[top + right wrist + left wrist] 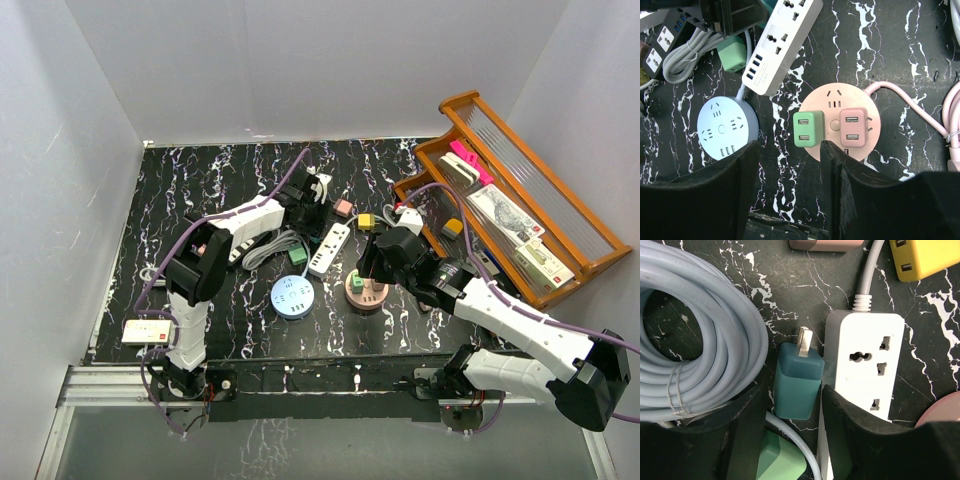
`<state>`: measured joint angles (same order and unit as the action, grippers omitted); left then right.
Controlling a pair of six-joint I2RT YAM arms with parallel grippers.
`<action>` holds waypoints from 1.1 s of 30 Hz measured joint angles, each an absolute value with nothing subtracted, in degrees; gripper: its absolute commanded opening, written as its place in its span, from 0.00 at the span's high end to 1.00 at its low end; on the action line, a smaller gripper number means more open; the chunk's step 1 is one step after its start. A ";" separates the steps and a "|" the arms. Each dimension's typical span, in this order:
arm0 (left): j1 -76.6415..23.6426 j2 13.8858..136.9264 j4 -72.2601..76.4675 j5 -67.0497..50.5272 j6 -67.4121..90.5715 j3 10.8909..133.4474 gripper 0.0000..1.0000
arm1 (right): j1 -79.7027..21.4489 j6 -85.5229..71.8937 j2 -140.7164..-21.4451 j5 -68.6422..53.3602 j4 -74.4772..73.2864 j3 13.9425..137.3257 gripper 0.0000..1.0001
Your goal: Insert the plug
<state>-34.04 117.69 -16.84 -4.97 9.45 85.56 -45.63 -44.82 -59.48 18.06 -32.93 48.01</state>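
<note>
Judging from the top view, nothing is inserted yet by the left gripper (306, 232), which hangs low at 9 o'clock of the white power strip (330, 249) on the black marbled surface (200, 180) and hides the plug. At 5 o'clock of the strip, the right gripper (368, 272) hovers above a pink round hub (366, 293).

In the left wrist view, the teal plug (797, 382) lies on its side, a smooth, round-cornered plastic block with flat metal prongs pointing to 12 o'clock. The jaws stand either side of it. The pad (840, 430) at 3 o'clock touches it and a thin gap shows opposite, so it is not pinched yet. The glossy strip, touching at 3 o'clock, shows free sockets. A coil of grey rubbery cable (700, 330) lies at 9 o'clock.

In the right wrist view, the jaws are spread and hold nothing. A green cube (808, 129) and a pink cube (856, 126) already sit in the hub. Lifting, turning and pressing the teal plug home all remain.
</note>
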 measured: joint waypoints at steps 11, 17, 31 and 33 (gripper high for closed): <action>-34.04 119.48 -18.17 -5.41 9.13 89.38 0.70 | -45.63 -45.17 -59.51 18.04 -32.91 48.01 0.50; -34.04 119.85 -15.35 -7.55 10.72 88.29 0.91 | -45.63 -45.15 -59.51 17.82 -32.62 47.99 0.51; -34.04 95.66 -3.20 -7.57 22.39 70.35 0.98 | -45.63 -45.67 -51.62 14.39 -13.32 39.53 0.51; -34.04 89.08 0.97 -7.84 26.15 67.64 0.97 | -45.60 -46.48 -50.50 14.39 -8.51 37.78 0.51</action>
<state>-34.04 89.08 0.97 -7.84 26.15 67.64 -45.60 -46.48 -50.50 14.39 -8.51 37.78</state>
